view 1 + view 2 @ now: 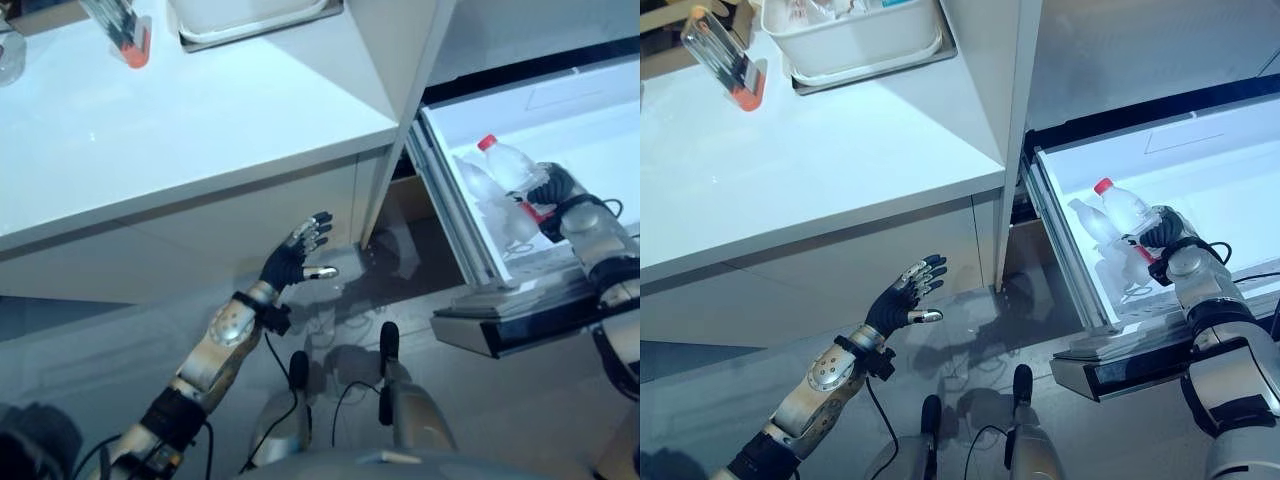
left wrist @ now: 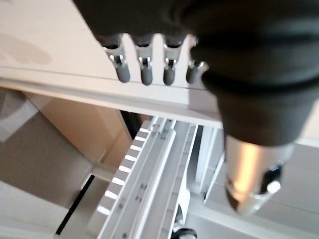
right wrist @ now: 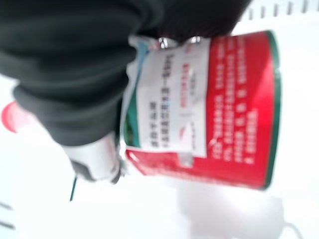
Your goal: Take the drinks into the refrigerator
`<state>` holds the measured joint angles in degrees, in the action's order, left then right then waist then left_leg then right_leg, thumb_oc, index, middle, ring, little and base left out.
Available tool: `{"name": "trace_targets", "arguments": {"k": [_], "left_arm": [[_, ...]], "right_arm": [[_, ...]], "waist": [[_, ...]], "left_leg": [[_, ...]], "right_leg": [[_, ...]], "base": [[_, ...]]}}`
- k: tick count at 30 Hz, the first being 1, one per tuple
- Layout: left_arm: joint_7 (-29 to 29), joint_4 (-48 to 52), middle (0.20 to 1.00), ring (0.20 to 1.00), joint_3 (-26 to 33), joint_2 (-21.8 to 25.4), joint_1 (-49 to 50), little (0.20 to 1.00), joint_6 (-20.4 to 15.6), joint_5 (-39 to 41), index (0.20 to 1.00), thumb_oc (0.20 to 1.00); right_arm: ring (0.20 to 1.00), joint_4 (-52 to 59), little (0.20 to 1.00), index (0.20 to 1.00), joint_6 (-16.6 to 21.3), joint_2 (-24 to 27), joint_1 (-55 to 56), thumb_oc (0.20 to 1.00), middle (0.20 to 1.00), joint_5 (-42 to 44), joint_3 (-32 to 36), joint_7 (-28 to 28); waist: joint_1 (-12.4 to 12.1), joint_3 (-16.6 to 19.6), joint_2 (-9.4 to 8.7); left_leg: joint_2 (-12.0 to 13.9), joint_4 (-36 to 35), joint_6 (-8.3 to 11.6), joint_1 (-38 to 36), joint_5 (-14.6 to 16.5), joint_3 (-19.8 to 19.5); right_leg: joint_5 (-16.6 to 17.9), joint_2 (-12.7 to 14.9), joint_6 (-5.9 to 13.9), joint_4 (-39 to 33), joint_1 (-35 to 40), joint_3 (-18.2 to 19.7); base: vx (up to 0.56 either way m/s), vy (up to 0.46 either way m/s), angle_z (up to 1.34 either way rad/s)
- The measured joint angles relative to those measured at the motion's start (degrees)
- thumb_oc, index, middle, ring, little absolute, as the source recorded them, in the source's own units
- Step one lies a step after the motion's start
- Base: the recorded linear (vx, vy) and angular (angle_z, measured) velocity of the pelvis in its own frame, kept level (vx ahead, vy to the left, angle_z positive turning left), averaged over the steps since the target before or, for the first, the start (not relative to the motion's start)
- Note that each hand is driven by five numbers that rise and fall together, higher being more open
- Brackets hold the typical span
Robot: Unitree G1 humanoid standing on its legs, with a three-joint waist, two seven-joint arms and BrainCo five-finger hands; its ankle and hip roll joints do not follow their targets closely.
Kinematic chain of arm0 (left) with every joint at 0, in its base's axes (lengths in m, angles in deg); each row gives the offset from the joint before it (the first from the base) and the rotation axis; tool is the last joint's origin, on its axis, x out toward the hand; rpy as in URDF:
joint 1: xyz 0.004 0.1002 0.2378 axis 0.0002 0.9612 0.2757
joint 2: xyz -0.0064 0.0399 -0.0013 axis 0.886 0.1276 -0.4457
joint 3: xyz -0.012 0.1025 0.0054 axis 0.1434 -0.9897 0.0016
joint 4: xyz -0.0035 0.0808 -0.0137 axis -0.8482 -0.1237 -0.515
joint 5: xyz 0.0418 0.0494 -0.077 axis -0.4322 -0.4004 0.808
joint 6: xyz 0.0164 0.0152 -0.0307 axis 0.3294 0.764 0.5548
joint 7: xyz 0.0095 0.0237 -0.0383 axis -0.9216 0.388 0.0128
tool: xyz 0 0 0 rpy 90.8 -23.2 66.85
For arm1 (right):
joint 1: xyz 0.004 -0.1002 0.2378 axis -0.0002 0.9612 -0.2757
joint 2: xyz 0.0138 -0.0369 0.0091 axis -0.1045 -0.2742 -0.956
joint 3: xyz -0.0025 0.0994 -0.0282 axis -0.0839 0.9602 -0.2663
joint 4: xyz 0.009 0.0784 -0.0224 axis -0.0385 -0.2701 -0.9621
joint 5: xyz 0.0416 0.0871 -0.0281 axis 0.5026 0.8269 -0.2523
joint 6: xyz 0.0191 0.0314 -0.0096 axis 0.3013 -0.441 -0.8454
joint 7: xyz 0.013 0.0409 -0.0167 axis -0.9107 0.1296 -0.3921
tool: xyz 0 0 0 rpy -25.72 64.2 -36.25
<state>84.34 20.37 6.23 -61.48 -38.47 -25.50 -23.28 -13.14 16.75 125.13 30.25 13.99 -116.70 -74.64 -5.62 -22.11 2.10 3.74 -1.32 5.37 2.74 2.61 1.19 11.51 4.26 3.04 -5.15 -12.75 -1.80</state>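
Right robot hand (image 1: 1167, 232) clamped round can (image 1: 1127, 212) over refrigerator drawer (image 1: 1200, 150) at three o'clock; left robot hand (image 1: 297, 257) spread, empty.

1. You had one printed thing: the can (image 3: 219, 109) wore a red and white label (image 3: 199, 107).
2. Its small print was too blurred to read.
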Motion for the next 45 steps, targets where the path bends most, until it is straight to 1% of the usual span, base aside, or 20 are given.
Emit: {"name": "trace_targets", "arguments": {"k": [1,2,4,5,6,8,11,12,17,18,19,20,24,30,33,34,35,36,38,45], "left_arm": [[-0.25,0.00,1.000,1.000,0.01,0.00,-0.22,1.000,-0.06,0.00,1.000,1.000],[-0.72,-0.01,1.000,1.000,0.00,-0.16,-0.55,1.000,-0.21,-0.12,1.000,1.000],[-1.12,-0.06,1.000,1.000,0.02,-0.51,-1.07,1.000,-0.22,-1.29,1.000,1.000],[-1.47,-0.63,1.000,1.000,-0.04,-0.96,-1.15,1.000,-0.22,-2.31,1.000,1.000],[-1.50,-1.05,1.000,1.000,-0.02,-1.27,-1.31,1.000,-0.22,-2.31,1.000,1.000],[-1.88,-2.20,1.000,1.000,0.13,-1.78,-1.92,1.000,-0.28,-2.33,1.000,1.000],[-2.75,-2.55,1.000,1.000,0.17,-2.05,-2.03,1.000,-0.28,-2.33,1.000,1.000],[-3.04,-2.52,1.000,1.000,0.38,-2.41,-2.15,1.000,-0.28,-2.33,1.000,1.000],[-4.17,-2.48,1.000,1.000,0.46,-2.79,-2.97,1.000,-0.25,-2.75,1.000,1.000],[-4.36,-2.48,1.000,1.000,0.40,-2.79,-3.09,1.000,-0.16,-3.40,1.000,1.000],[-4.43,-2.48,1.000,1.000,0.37,-2.76,-3.27,1.000,-0.14,-4.08,1.000,1.000],[-4.43,-2.48,1.000,1.000,0.33,-2.66,-3.89,1.000,-0.10,-4.69,1.000,1.000],[-4.40,-2.46,1.000,1.000,-0.84,-1.65,-7.13,1.000,-0.03,-5.06,1.000,1.000],[-3.39,-2.33,1.000,1.000,-1.80,-1.17,-7.99,1.000,-0.04,-5.99,1.000,1.000],[-2.94,-2.22,1.000,1.000,-1.86,-0.64,-7.55,1.000,-0.06,-6.01,1.000,1.000],[-2.54,-1.36,1.000,1.000,-1.57,0.27,-6.52,1.000,-0.17,-6.01,1.000,1.000],[-2.50,-1.23,1.000,1.000,-1.63,0.98,-6.07,1.000,-0.16,-6.01,1.000,1.000],[-1.94,-0.97,1.000,1.000,-1.74,1.98,-5.50,1.000,-0.12,-6.00,1.000,1.000],[-1.07,-0.26,1.000,1.000,-2.09,4.22,-4.17,1.000,-0.12,-5.96,1.000,1.000],[2.13,1.04,1.000,1.000,-2.85,8.58,-4.19,1.000,-0.14,-5.45,1.000,1.000]], "right_arm": [[0.200,-0.62,0.200,0.200,-0.10,-0.68,-0.52,0.200,0.200,-1.39,-1.07,0.16],[0.200,-1.22,0.200,0.200,-0.19,-2.52,-1.72,0.200,0.200,-5.28,-5.70,0.43],[0.200,-0.79,0.200,0.200,-0.19,-4.65,-1.97,0.200,0.200,-9.52,-6.92,1.90],[0.200,-1.10,0.200,0.200,-1.11,-5.21,-2.85,0.200,0.200,-14.44,-9.60,2.80],[0.200,-1.51,0.200,0.200,-1.25,-4.80,-3.23,0.200,0.200,-16.54,-9.63,2.62],[0.200,-2.23,0.200,0.200,-3.31,-6.35,-4.42,0.200,0.200,-21.02,-9.31,1.79],[0.200,-3.36,0.200,0.200,-4.91,-8.57,-4.35,0.200,0.200,-21.48,-5.86,2.21],[0.200,-4.30,0.200,0.200,-5.05,-9.72,-3.87,0.200,0.200,-19.72,-4.24,3.01],[0.200,-4.51,0.200,0.200,-5.09,-9.89,-2.34,0.200,0.200,-12.58,-1.66,4.63],[0.275,-4.48,0.275,0.275,-5.06,-9.89,-2.11,0.275,0.275,-11.55,-1.34,5.01],[0.485,-4.49,0.485,0.485,-5.03,-9.89,-2.03,0.485,0.485,-10.58,-0.94,5.25],[1.000,-4.50,1.000,1.000,-5.01,-9.79,-2.08,1.000,1.000,-9.11,-0.45,5.35],[1.000,-4.49,1.000,1.000,-4.43,-10.09,-2.06,1.000,1.000,-3.78,0.83,5.92],[1.000,-2.80,1.000,1.000,-2.14,-9.18,-0.63,1.000,1.000,5.52,6.94,6.54],[1.000,6.87,1.000,1.000,-0.47,-7.58,2.93,1.000,1.000,11.58,11.68,7.08],[1.000,17.00,1.000,1.000,0.08,-5.99,7.04,1.000,1.000,13.24,15.55,8.72],[1.000,18.25,1.000,1.000,1.19,-5.83,6.81,1.000,1.000,13.80,16.36,9.13],[1.000,23.91,1.000,1.000,1.78,-5.24,9.65,1.000,1.000,15.07,19.41,9.21],[1.000,31.19,1.000,1.000,3.38,-5.20,12.96,1.000,1.000,16.53,22.28,9.80],[1.000,39.04,1.000,1.000,5.96,-5.38,17.41,1.000,1.000,18.76,29.93,10.33]], "waist": [[-0.09,-0.19,0.01],[-0.06,-0.33,0.01],[-0.19,-1.03,0.07],[0.00,-1.09,-0.04],[0.08,-1.08,-0.05],[0.10,-1.09,-0.03],[0.12,-1.09,-0.02],[0.16,-1.08,-0.01],[0.02,-1.08,-0.01],[-0.02,-1.09,-0.01],[0.02,-1.08,-0.01],[0.01,-1.09,-0.01],[-0.09,-1.10,0.01],[-0.06,-1.23,-0.14],[0.39,-1.68,-0.93],[-0.30,-2.02,-1.31],[-0.35,-2.18,-1.56],[-0.03,-2.48,-1.90],[-0.08,-2.52,-1.91],[-0.20,-2.55,-2.04]], "left_leg": [[0.02,-0.01,0.02,0.10,-0.01,-0.01],[0.00,0.04,0.04,1.00,-0.02,-0.17],[0.00,0.08,0.14,1.03,-0.09,-0.44],[0.06,0.08,0.18,0.84,-0.12,-0.81],[0.05,0.09,0.18,0.73,-0.12,-1.05],[0.02,0.12,0.24,0.84,-0.16,-1.27],[0.10,0.26,0.37,0.85,-0.23,-1.37],[0.13,0.32,0.42,0.81,-0.27,-1.61],[-0.01,0.29,0.55,1.09,-1.09,-3.03],[-0.02,0.31,0.56,1.21,-1.17,-3.18],[-0.04,0.36,0.56,1.40,-1.22,-3.43],[-0.09,0.48,0.57,1.87,-1.29,-3.66],[-0.17,0.61,0.57,2.11,-1.40,-3.93],[-0.26,0.34,0.55,1.95,-1.40,-3.72],[-0.31,0.12,0.48,1.60,-1.44,-3.34],[-0.30,-0.10,0.48,1.35,-1.44,-2.93],[-0.34,-0.19,0.47,1.20,-1.44,-2.76],[-0.42,-0.26,0.46,0.86,-1.43,-2.25],[-0.45,-0.50,0.37,0.46,-1.37,-1.90],[-0.60,-1.54,0.07,-2.16,-1.33,0.08]], "right_leg": [[-0.01,-0.01,-0.02,0.00,-0.08,-0.10],[0.00,0.05,-0.02,0.00,-0.70,-0.35],[0.05,0.09,-0.09,0.01,-0.75,-0.50],[0.04,0.08,-0.09,0.00,-0.43,-0.75],[0.04,0.09,-0.08,0.00,-0.25,-0.90],[0.02,0.15,-0.09,0.01,-0.24,-1.10],[0.01,0.13,-0.18,0.01,0.11,-1.25],[-0.02,0.15,-0.22,0.00,0.52,-1.57],[0.19,0.49,-0.49,0.00,0.55,-2.84],[0.21,0.53,-0.52,0.00,0.52,-3.08],[0.22,0.58,-0.54,0.00,0.50,-3.31],[0.29,0.62,-0.61,0.00,0.35,-3.49],[0.39,0.71,-0.67,0.00,0.13,-3.56],[0.39,0.73,-0.64,0.00,0.06,-3.44],[0.44,0.64,-0.57,0.02,0.06,-2.88],[0.45,0.64,-0.56,0.02,0.03,-2.31],[0.48,0.66,-0.52,0.02,0.05,-2.11],[0.52,0.61,-0.46,0.09,0.05,-1.69],[0.52,0.64,-0.44,0.10,0.19,-1.52],[0.43,0.53,-0.27,0.13,1.56,-0.06]], "base": [[-0.05,-0.009,0.10],[-0.03,-0.013,0.05],[-0.02,-0.009,0.06],[-0.03,0.005,0.06],[-0.03,0.014,0.07],[-0.04,0.011,0.04],[-0.04,0.010,0.02],[-0.04,0.012,0.08],[-0.05,0.005,0.15],[-0.04,0.013,0.13],[-0.03,0.027,0.11],[-0.03,0.030,0.11],[-0.01,0.013,0.03],[0.00,0.041,-0.01],[0.01,0.032,-0.06],[0.01,0.016,-0.12],[0.02,0.015,-0.16],[0.03,0.011,-0.10],[0.03,0.015,-0.09],[0.03,0.010,-0.10]]}}
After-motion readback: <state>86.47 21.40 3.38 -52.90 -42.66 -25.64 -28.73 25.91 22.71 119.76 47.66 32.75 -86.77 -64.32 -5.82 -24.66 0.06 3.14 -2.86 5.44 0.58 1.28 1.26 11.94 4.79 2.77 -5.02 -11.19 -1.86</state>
